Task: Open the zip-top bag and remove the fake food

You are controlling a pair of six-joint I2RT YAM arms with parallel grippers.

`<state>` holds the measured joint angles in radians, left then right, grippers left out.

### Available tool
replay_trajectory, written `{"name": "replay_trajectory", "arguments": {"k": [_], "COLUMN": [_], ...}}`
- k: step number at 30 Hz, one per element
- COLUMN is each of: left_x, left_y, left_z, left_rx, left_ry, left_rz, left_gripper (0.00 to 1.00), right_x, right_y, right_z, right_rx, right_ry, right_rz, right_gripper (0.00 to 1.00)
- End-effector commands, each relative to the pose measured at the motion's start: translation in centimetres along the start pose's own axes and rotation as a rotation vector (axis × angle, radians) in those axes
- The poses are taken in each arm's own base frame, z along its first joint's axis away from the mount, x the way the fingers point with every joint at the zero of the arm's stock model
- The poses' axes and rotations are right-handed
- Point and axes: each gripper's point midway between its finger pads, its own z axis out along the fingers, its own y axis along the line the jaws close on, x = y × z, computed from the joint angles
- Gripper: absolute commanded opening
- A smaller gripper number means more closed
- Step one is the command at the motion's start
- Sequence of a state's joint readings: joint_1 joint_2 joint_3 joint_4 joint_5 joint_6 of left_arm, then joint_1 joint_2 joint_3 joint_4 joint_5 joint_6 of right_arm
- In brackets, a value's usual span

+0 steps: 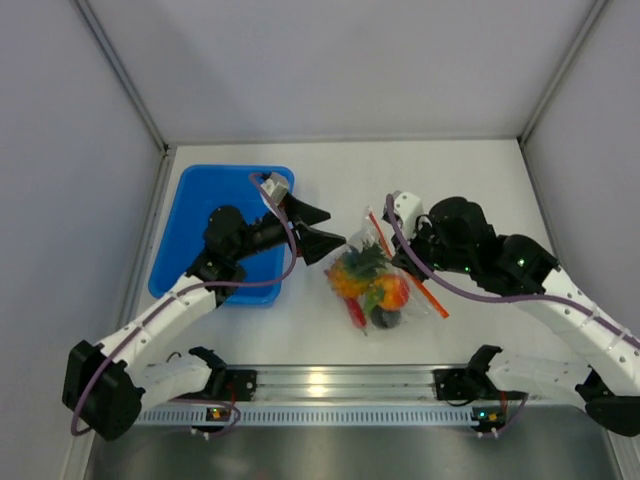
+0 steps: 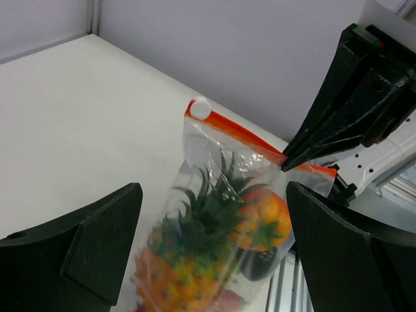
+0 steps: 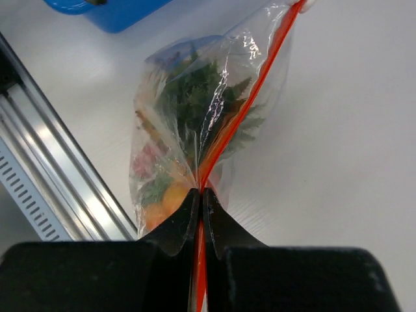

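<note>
The zip-top bag (image 1: 372,282) hangs above the middle of the table, clear and crinkly, with an orange-red zip strip (image 1: 432,300). The fake food (image 1: 388,292) is inside it: green leaves, orange round pieces, a red piece and a dark piece. My right gripper (image 1: 408,258) is shut on the zip strip (image 3: 260,84), pinching it at the fingertips (image 3: 185,208). My left gripper (image 1: 330,232) is open just left of the bag. In the left wrist view the bag (image 2: 214,153) and its food (image 2: 263,218) sit in front of my open left gripper (image 2: 213,195), apart from both fingers.
A blue tray (image 1: 190,225) sits at the left under my left arm. A metal rail (image 1: 330,385) runs along the near edge. Grey walls close in the back and both sides. The strip's white slider (image 2: 200,107) is at the bag's far end.
</note>
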<state>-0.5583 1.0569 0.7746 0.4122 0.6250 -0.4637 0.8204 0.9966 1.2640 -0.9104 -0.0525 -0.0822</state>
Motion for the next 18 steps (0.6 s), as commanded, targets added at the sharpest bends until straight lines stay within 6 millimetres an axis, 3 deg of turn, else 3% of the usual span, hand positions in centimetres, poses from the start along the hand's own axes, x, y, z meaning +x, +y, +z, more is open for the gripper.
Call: {"name": "replay_trajectory", "arguments": {"k": [1, 6, 11, 18], "left_x": [-1.0, 1.4, 2.5, 2.7], "left_y": [-2.2, -1.8, -4.2, -4.5], "left_z": [0.4, 0.7, 1.5, 3.5], "left_rx": [0.176, 0.232, 0.369, 0.383], "left_ry": [-0.06, -0.021, 0.001, 0.014], "left_rz": [0.209, 0.211, 0.21, 0.176], "left_gripper": [0.98, 0.98, 0.97, 0.78], "right_x": [-1.8, -2.5, -3.0, -3.3], "right_y": [1.8, 3.9, 5.4, 6.2], "right_z": [-0.6, -1.3, -2.5, -3.6], "right_rx": [-0.084, -0.17, -0.254, -0.298], "right_ry": [-0.059, -0.12, -0.194, -0.237], "right_rz": [-0.099, -0.154, -0.189, -0.212], "right_gripper": [0.0, 0.0, 0.0, 0.0]}}
